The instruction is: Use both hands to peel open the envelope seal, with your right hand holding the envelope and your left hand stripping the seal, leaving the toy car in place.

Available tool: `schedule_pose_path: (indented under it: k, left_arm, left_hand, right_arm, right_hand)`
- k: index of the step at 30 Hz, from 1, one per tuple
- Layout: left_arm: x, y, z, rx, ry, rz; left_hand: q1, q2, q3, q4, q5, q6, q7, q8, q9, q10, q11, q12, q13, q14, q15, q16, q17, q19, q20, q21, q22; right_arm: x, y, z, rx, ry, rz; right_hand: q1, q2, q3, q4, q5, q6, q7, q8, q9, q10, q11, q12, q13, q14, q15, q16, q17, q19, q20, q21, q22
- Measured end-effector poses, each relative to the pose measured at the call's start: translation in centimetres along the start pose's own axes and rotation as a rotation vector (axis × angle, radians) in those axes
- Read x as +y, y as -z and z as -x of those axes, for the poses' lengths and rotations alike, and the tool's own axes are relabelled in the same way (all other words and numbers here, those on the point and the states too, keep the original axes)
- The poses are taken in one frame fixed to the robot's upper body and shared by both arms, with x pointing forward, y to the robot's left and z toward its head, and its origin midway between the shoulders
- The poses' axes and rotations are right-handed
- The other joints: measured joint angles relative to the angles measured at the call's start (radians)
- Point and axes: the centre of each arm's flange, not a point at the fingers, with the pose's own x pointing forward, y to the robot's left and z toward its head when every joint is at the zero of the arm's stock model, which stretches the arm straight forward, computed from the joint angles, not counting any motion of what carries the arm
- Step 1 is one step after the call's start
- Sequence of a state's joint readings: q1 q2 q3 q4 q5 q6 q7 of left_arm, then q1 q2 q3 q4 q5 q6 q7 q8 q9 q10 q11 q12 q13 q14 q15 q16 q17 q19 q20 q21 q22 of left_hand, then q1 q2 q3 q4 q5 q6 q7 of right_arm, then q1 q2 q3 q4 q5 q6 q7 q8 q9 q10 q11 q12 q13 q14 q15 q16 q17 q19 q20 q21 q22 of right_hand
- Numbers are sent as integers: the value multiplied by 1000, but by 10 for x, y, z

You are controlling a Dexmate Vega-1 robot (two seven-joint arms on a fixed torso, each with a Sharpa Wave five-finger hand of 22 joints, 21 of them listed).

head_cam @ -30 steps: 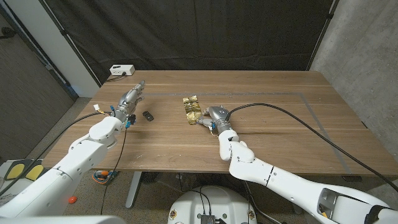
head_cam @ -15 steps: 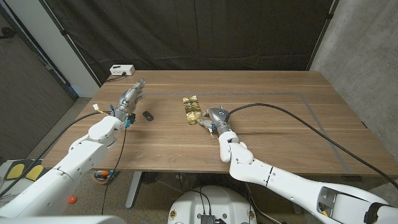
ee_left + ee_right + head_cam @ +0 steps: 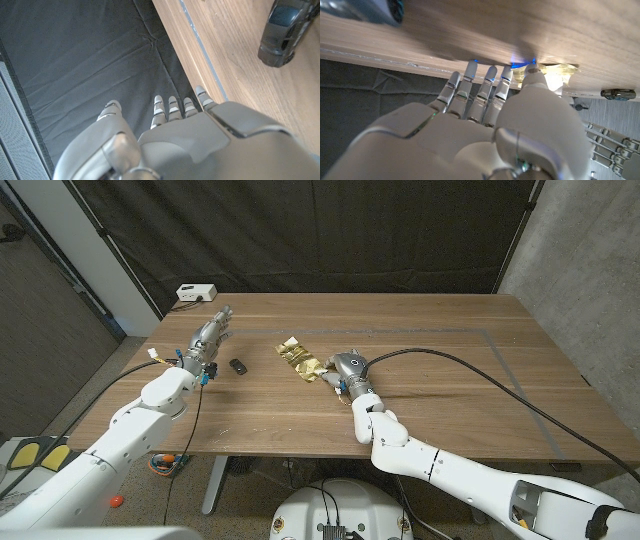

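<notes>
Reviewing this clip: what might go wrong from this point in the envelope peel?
The right hand touches only the near end of the gold envelope, which lies skewed on the table; a peel might drag it loose. The left hand waits well apart from it, and the toy car sits between them, so a direct reach may knock the car.

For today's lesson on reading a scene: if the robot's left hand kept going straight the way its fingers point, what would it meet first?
Nothing, as far as the head view shows. The left hand points toward the table's far edge; the toy car sits off to its side, and the white box lies slightly off that line, though depth is uncertain.
</notes>
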State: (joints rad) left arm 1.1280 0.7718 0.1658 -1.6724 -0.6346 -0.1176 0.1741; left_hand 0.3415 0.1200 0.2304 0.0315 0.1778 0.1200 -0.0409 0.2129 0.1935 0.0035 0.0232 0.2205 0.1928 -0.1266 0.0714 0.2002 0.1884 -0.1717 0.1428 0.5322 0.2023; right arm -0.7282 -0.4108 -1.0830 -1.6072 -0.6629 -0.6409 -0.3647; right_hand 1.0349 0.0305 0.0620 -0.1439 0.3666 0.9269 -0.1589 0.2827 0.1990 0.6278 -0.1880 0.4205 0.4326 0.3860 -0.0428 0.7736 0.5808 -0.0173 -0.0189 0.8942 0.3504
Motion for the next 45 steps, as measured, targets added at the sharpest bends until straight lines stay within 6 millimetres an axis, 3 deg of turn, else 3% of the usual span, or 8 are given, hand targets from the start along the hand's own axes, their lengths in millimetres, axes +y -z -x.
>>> schedule_pose_path:
  k: [3,8,15,19,25,29,39,45]
  left_arm:
    - [0,0,0,-1,-1,1]
    - [0,0,1,0,-3,2]
    - [0,1,2,1,-3,3]
    - [0,1,2,1,-3,4]
    - [0,0,2,5,-2,-5]
    - [-3,-4,1,32,-20,-51]
    - [-5,-12,3,65,-51,-180]
    - [-5,-16,3,63,-61,-249]
  left_hand:
    - [-4,4,-1,1,0,0,0,0,0,-2,2,0,0,0,0,0,0,0,0,0,0]
    - [-8,0,0,0,4,0,0,0,0,-4,4,0,0,0,0,0,0,0,0,0,0]
    - [-9,-1,-1,8,4,0,0,0,0,-8,0,0,0,0,0,0,0,0,0,0,0]
    - [-9,-1,0,8,4,0,0,0,0,-8,0,0,0,0,0,0,0,0,0,0,0]
    - [-9,-1,-1,8,4,0,-8,-8,-1,-8,0,0,0,0,0,0,-2,0,0,-8,0]
    - [13,-23,-4,-16,4,16,-35,-8,-3,-15,-7,0,0,0,0,-4,-3,0,4,-25,-2]
    - [81,-67,5,-78,9,5,-95,-3,-1,-32,-25,-14,0,-1,1,-8,-7,-3,12,-37,-3]
    - [128,-83,12,-110,18,-24,-124,-12,1,-51,-18,-17,0,-6,6,-8,-4,-3,23,-37,-7]
  right_arm:
    - [1,1,0,-6,10,-3]
    - [2,1,1,-15,27,-11]
    - [4,1,1,-21,44,-29]
    - [4,2,2,-23,57,-45]
    - [5,2,2,-26,95,-88]
    - [5,3,3,-20,123,-119]
    - [-4,3,1,-11,240,-215]
    - [-9,4,-1,-3,289,-245]
  right_hand:
    - [29,9,-3,-3,0,51,4,19,-2,30,-15,15,5,16,0,0,-10,8,-8,21,5]
    - [67,29,-7,2,0,59,2,55,-2,77,-21,36,11,58,-2,8,-23,20,-13,49,4]
    - [103,46,-7,2,8,132,9,55,-15,114,-21,46,15,90,-2,8,-39,37,-8,70,-3]
    - [132,46,7,-12,8,144,18,55,-21,134,-21,54,15,104,-5,-8,-45,44,-11,85,-10]
    - [158,49,23,-16,-19,207,81,45,-25,147,-22,54,13,124,-6,-27,-56,49,-17,102,-17]
    - [166,49,37,-14,-35,237,104,45,-25,147,-21,54,12,132,-8,-39,-62,49,-17,108,-21]
    - [180,52,55,-12,-58,237,104,44,-25,160,-21,54,15,151,-5,-53,-67,63,-17,120,-29]
    - [184,54,60,-14,-66,237,104,45,-25,165,-22,54,15,160,-7,-53,-66,63,-17,127,-31]
